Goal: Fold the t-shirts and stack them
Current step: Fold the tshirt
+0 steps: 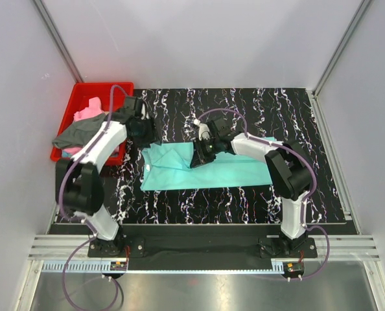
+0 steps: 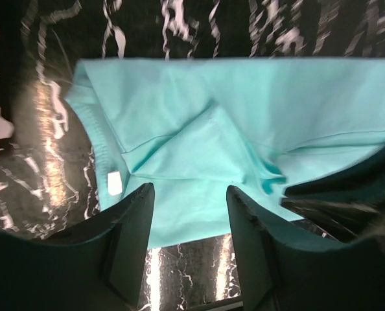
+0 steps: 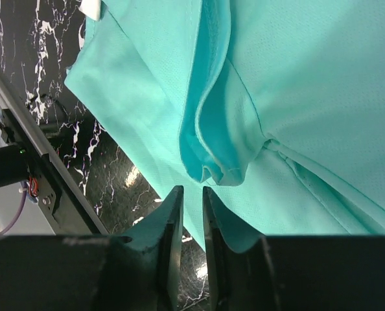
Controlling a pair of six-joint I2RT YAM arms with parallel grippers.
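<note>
A teal-turquoise cotton t-shirt (image 1: pixel 179 170) lies spread on the black marbled table (image 1: pixel 296 110). The right gripper (image 3: pixel 192 214) hangs over the shirt's middle, its fingers drawn almost together with only a thin slit between them. No cloth is in the slit, and a folded sleeve hem lies just past the tips. The left gripper (image 2: pixel 189 220) hovers at the shirt's left end, wide apart and empty. A pink shirt (image 1: pixel 89 111) and a dark grey shirt (image 1: pixel 76 135) sit in the red plastic bin (image 1: pixel 72 110).
</note>
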